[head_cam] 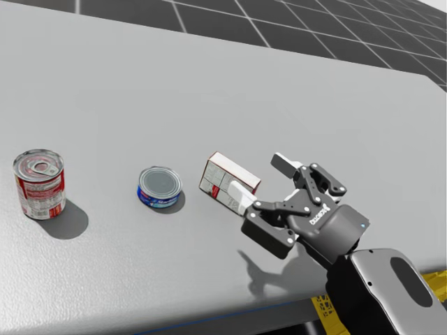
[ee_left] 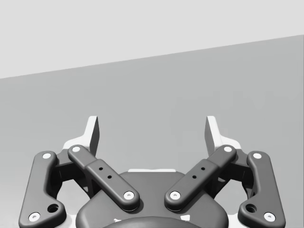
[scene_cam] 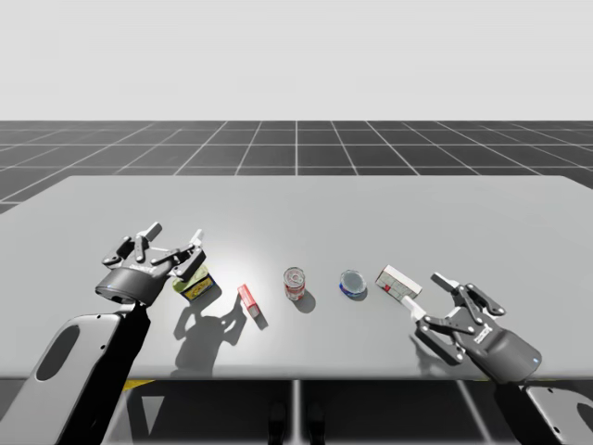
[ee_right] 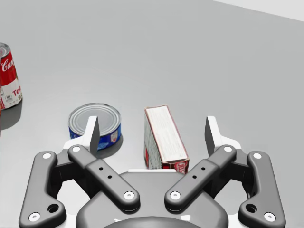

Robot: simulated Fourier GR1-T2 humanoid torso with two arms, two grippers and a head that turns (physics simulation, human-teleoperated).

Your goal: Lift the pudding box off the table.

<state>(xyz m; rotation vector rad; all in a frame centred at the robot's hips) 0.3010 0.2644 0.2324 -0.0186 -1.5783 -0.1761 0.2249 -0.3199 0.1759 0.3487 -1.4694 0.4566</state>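
The pudding box [scene_cam: 398,281], white with red edges, stands on its narrow side on the grey table [scene_cam: 371,213] at the right. In the head view the pudding box [head_cam: 227,174] sits just ahead of my right gripper [head_cam: 262,180]. In the right wrist view the pudding box [ee_right: 164,137] lies between the spread fingers of my right gripper [ee_right: 152,130], and neither finger touches it. My right gripper [scene_cam: 428,294] is open. At the left, my left gripper [scene_cam: 174,236] is open and holds nothing; in its own view my left gripper [ee_left: 152,130] faces bare table.
A flat blue can [scene_cam: 352,283] [head_cam: 159,187] [ee_right: 107,121] stands just left of the box. Further left are an upright red can [scene_cam: 295,283] [head_cam: 40,183] [ee_right: 8,76], a small red box [scene_cam: 248,298] and a yellow-green box [scene_cam: 197,286] beside my left gripper.
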